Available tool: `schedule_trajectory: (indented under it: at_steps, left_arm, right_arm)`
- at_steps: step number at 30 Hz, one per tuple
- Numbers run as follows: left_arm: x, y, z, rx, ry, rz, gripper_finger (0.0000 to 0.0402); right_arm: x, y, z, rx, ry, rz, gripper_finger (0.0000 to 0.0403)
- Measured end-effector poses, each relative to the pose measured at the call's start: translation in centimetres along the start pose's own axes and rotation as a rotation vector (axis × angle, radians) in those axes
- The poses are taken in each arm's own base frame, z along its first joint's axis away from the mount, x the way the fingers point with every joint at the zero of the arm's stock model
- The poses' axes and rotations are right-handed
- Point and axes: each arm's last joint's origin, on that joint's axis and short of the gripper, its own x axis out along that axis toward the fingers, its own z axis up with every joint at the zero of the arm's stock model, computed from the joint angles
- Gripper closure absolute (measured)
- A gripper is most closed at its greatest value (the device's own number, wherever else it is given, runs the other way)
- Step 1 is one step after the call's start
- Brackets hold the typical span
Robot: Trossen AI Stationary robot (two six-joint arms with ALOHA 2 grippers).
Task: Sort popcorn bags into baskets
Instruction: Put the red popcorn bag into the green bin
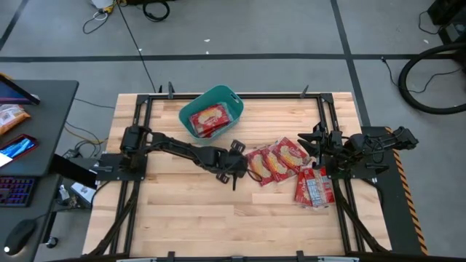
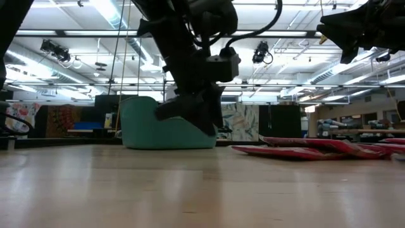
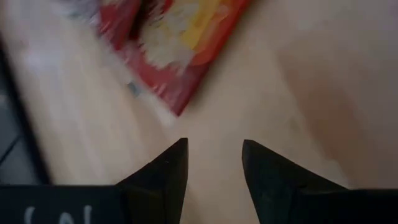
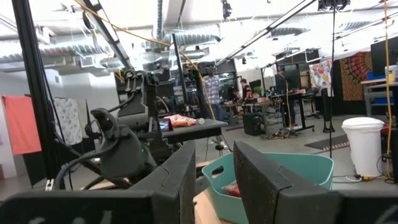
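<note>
The teal basket [image 1: 227, 98] stands at the table's far middle with red popcorn bags [image 1: 209, 118] lying inside; it also shows in the low view [image 2: 142, 130] and the right wrist view [image 4: 298, 171]. Several more popcorn bags [image 1: 277, 161] lie flat and overlapping on the wood right of centre, and a few more [image 1: 314, 188] lie nearer the right arm. My left gripper [image 1: 244, 166] hovers open just left of that cluster, slanting down, with a bag's corner [image 3: 177, 93] shortly ahead of its fingertips [image 3: 214, 152]. My right gripper [image 4: 214, 165] waits open at the table's right side, raised.
Bare wood lies near and left of the bags [image 2: 316, 149]. A black metal frame [image 1: 145, 109] borders the table. A side desk with a keyboard and devices [image 1: 14, 145] stands beyond the left edge. The left arm [image 2: 190, 76] hangs in front of the basket in the low view.
</note>
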Motion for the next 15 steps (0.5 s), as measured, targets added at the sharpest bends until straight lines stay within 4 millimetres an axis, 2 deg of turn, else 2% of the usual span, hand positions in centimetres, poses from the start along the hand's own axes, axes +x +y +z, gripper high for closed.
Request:
schedule_trajectory:
  at_steps: [4,10,15]
  left_arm:
    - [0.0,-0.1,0.3,0.001,-0.075,-0.067,0.0246]
    - [0.3,0.5,1.5,0.018,-0.183,0.012,0.0246]
    - [2.2,0.6,2.3,0.04,-0.257,0.101,0.0246]
  right_arm:
    - [0.0,0.0,0.0,0.0,0.0,0.0,0.0289]
    - [0.0,0.0,0.0,0.0,0.0,0.0,0.0289]
    - [0.0,0.0,0.0,0.001,-0.001,0.0,0.0289]
